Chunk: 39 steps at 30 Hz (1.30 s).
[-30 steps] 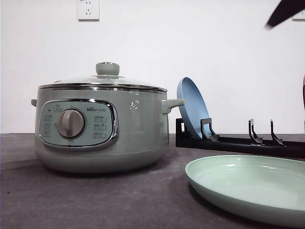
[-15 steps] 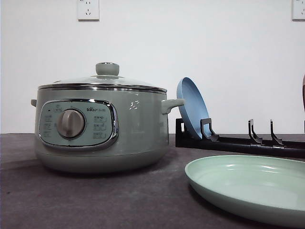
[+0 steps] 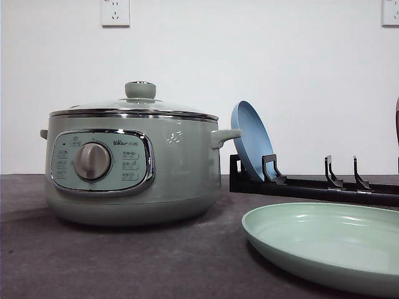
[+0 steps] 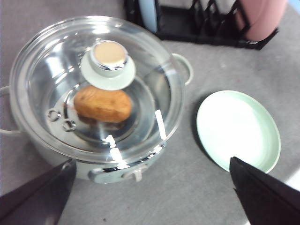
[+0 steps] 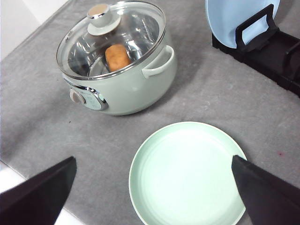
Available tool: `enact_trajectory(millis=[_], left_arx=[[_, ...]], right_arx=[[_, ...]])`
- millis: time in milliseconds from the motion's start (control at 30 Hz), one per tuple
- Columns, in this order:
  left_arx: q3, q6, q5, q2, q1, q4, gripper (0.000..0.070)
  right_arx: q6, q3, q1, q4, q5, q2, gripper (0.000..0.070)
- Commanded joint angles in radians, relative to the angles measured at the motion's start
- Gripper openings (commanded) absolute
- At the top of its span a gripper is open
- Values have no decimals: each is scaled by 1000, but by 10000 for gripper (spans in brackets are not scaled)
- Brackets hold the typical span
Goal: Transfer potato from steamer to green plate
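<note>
The pale green steamer stands on the left of the table with its glass lid on. Through the lid the orange-brown potato lies on the metal floor inside, under the lid knob. The green plate lies flat and bare to the right of the steamer. My left gripper hangs open high over the steamer's front. High above the plate's near side, my right gripper is open too. Neither holds anything.
A black dish rack stands behind the green plate with a blue plate upright in it. A pink dish sits at the rack's far end. The table is grey, with a white wall behind it.
A dark piece of an arm that showed at the top right of the front view one second ago has left that view. Steamer and plates have not moved.
</note>
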Motion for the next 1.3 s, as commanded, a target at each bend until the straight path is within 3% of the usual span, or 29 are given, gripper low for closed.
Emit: enact_trajectory(millis=[0,333,500,733,933,1100,1267], left_arx=[[69,-6,-22,70,-5,-21,672],[353,-29,-124,427,-32,-88,671],[441,-11,-230,560,-64,-62,672],[451,2,-242,654,-95,18,671],[451,12,-244,683,-108,26,670],[451,85,-245,704,-121,25,670],[451,86,-263,719,-121,25,642]], right_arx=[[16,8,3,13,-1,2,692],[15,8,3,14,-1,2,692],[12,8,3,19,2,2,692],[12,8,3,63,3,3,692],[12,8,3,66,3,3,692],[12,8,3,66,3,3,692],[12,8,3,66,3,3,692]])
